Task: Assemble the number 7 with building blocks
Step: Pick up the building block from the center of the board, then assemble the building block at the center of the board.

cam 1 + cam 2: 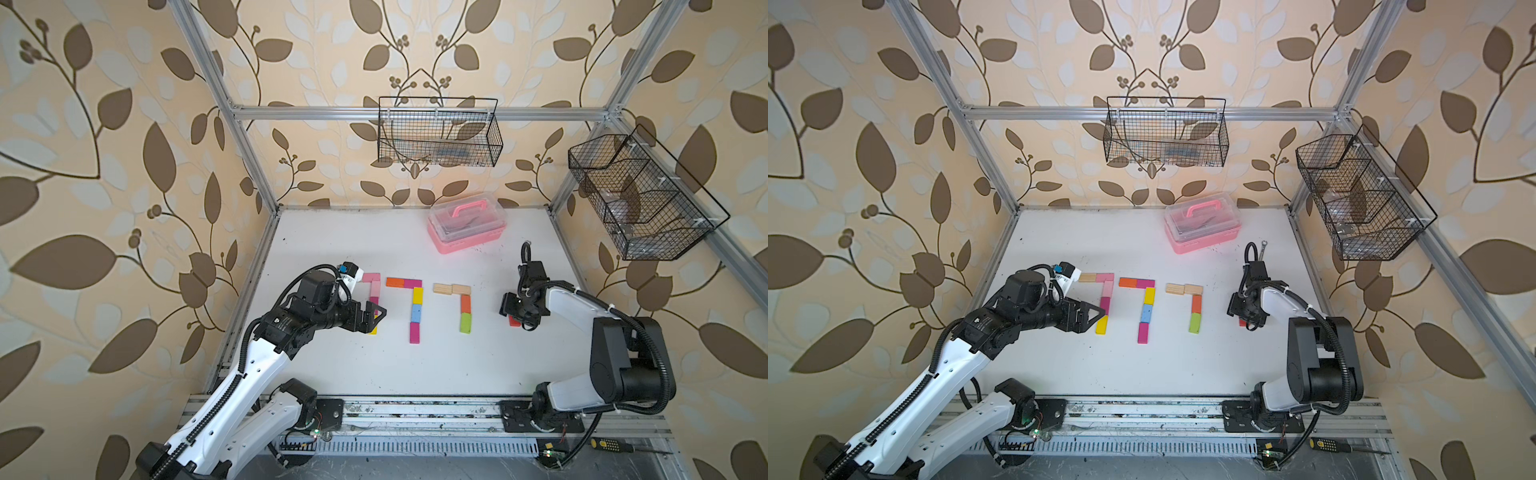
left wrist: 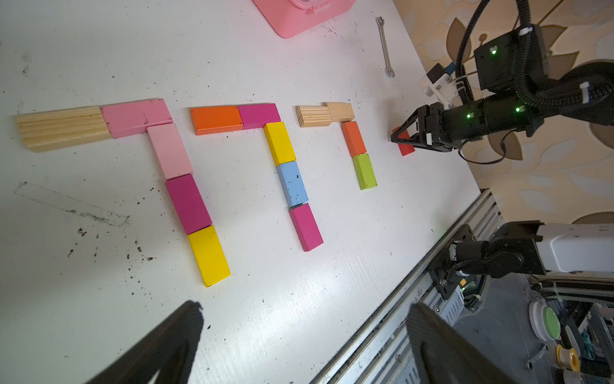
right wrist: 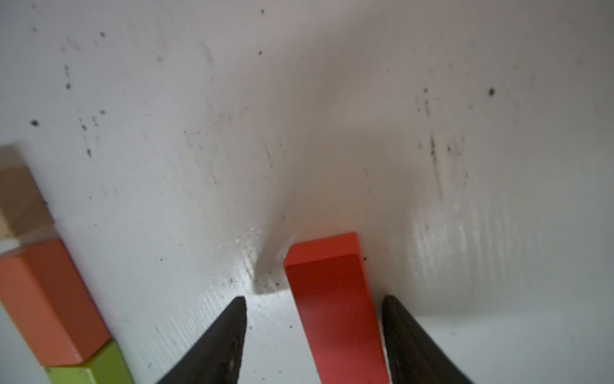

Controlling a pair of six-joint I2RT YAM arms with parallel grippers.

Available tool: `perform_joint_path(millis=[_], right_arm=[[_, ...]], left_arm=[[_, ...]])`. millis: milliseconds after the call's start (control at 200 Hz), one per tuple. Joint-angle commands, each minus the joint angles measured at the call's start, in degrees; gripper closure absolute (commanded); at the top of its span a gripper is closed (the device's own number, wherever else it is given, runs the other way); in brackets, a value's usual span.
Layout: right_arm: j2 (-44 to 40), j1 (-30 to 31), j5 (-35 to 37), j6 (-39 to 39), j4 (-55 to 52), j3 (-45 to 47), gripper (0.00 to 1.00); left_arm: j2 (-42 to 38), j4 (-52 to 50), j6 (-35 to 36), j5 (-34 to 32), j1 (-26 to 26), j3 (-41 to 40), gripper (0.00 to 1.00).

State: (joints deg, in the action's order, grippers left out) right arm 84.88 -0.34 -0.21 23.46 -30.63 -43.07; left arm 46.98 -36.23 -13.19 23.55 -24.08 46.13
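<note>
**Red block** [image 3: 335, 316]: one of the building blocks, lying flat on the counter [image 1: 374, 365]. It is sitting near the right side of the third number 7 [image 1: 465, 304], not touching it. Its long axis is running roughly parallel to that stem and in line with the fingers.

**Right end effector** [image 3: 314, 299]: straddling the red block from above with fingers apart. One finger appears to be touching a long side and the other is showing a gap, so probably not gripping yet. Both top views are hiding the contact.

**Right arm**: the nearer by far, elbow raised, wrist pitching down at the counter.

**Green block** [image 1: 466, 323]: ending the short stem. The open place is lying at its near end, to the right end effector's left.

**Left end effector** [image 2: 304, 306]: standing wide apart, empty, hovering by the leftmost 7 [image 2: 187, 202].
</note>
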Motion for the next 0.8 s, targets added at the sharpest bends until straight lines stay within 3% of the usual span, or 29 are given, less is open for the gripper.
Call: perform_joint_path(millis=[0, 85, 230, 400, 590, 795], right_arm=[[1.4, 0.7, 0.1, -1.1, -0.5, 0.6, 0.63], [2.0, 0.7, 0.0, -1.0, -0.5, 0.8, 0.8], [1.2, 1.2, -0.1, -0.5, -0.7, 0.6, 0.8], [-6.9, 4.5, -2.3, 1.5, -4.5, -1.3, 0.8], [-14.0, 15.6, -7.8, 4.0, -11.1, -8.9, 0.8], [-11.2, 34.0, -1.0, 14.4, -12.5, -11.1, 0.79]], left_arm=[[-0.1, 0.1, 1.2, 0.0, -0.5, 0.6, 0.01], [0.0, -0.1, 1.3, 0.2, -0.5, 0.8, 0.01], [-0.2, -0.2, 1.2, 0.2, -0.5, 0.7, 0.01], [-0.3, 0.0, 1.3, 0.3, -0.5, 0.8, 0.01], [-0.2, -0.1, 1.4, 0.8, -0.5, 0.9, 0.01], [-1.3, -0.1, 1.3, 0.6, -0.5, 0.8, 0.01]])
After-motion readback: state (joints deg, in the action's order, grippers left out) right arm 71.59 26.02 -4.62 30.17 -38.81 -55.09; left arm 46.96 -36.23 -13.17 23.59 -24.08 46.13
